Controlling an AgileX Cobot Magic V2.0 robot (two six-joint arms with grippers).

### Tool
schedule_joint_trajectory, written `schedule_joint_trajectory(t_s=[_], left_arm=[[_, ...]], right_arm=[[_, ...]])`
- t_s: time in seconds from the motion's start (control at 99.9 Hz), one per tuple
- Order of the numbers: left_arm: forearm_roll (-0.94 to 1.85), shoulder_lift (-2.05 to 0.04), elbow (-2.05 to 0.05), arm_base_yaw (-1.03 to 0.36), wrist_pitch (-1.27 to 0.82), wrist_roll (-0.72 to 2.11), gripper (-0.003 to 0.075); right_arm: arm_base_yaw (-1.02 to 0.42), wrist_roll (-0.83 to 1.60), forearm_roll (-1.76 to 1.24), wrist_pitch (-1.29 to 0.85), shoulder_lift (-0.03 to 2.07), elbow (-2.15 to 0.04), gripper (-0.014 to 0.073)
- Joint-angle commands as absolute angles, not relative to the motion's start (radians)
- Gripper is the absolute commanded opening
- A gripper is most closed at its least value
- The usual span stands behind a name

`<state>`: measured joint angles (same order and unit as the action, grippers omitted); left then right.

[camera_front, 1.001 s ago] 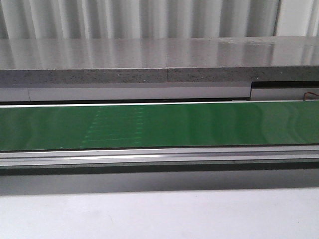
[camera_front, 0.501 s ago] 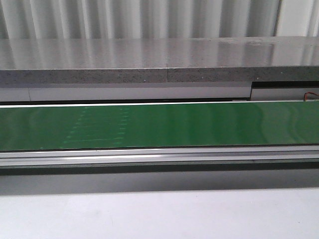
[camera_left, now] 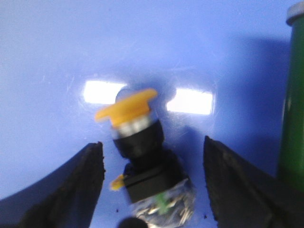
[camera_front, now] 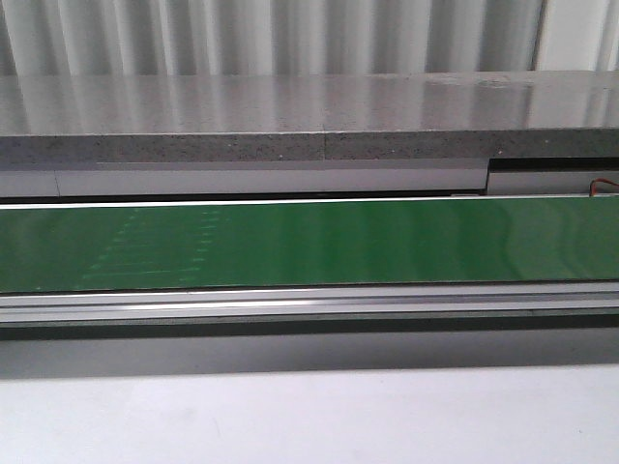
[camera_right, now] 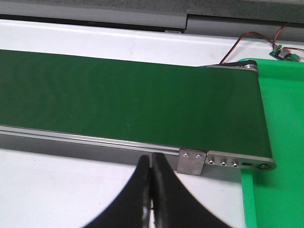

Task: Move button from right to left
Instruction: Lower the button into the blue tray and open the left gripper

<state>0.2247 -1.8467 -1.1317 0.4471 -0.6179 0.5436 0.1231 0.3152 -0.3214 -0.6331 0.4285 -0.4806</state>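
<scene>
The button (camera_left: 142, 156) lies tilted on a blue surface (camera_left: 61, 52) in the left wrist view. Its yellow-orange head (camera_left: 126, 105) points away from the fingers, and its black collar and clear block with a green mark point toward them. My left gripper (camera_left: 152, 142) is open around it, one black finger (camera_left: 80, 180) on each side with a gap to the button. The picture is blurred. My right gripper (camera_right: 151, 159) is shut with nothing in it, over the white table (camera_right: 57, 190) just before the conveyor's frame. The front view shows neither gripper nor the button.
A green conveyor belt (camera_front: 309, 242) runs across the front view under a grey stone ledge (camera_front: 309, 116). Its end roller and bracket (camera_right: 192, 161) meet a green tray (camera_right: 285, 118). Red wires (camera_right: 256, 34) run to a small board. A green cylinder stands by the blue surface.
Faint pale marks on the green belt have drifted to the left in the front view. Nothing else there has changed.
</scene>
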Motion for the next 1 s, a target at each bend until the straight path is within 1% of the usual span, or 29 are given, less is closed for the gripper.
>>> schedule_joint_trajectory(t_s=[0.0, 0.31, 0.461, 0.731, 0.821, 0.991], left_arm=[[0.239, -1.803, -1.155, 0.448, -0.59, 0.545, 0.0463], [0.239, -1.801, -1.181, 0.448, -0.607, 0.54, 0.0463], [0.273, -1.749, -1.203, 0.448, -0.627, 0.54, 0.0463], [0.349, -1.534, -1.199, 0.436, -0.646, 0.54, 0.0463], [0.36, -1.446, -1.187, 0.402, -0.645, 0.54, 0.0463], [0.361, -1.286, -1.145, 0.294, -0.641, 0.54, 0.0461]], right_arm=[[0.122, 0.322, -0.331, -0.565, 0.431, -0.51, -0.0067], [0.122, 0.322, -0.331, -0.565, 0.431, -0.51, -0.0067], [0.122, 0.322, -0.331, -0.565, 0.431, -0.51, -0.0067], [0.122, 0.322, -0.331, -0.565, 0.431, -0.51, -0.0067], [0.122, 0.322, -0.331, -0.565, 0.431, -0.51, -0.0067], [0.122, 0.322, -0.331, -0.566, 0.431, -0.51, -0.0067]])
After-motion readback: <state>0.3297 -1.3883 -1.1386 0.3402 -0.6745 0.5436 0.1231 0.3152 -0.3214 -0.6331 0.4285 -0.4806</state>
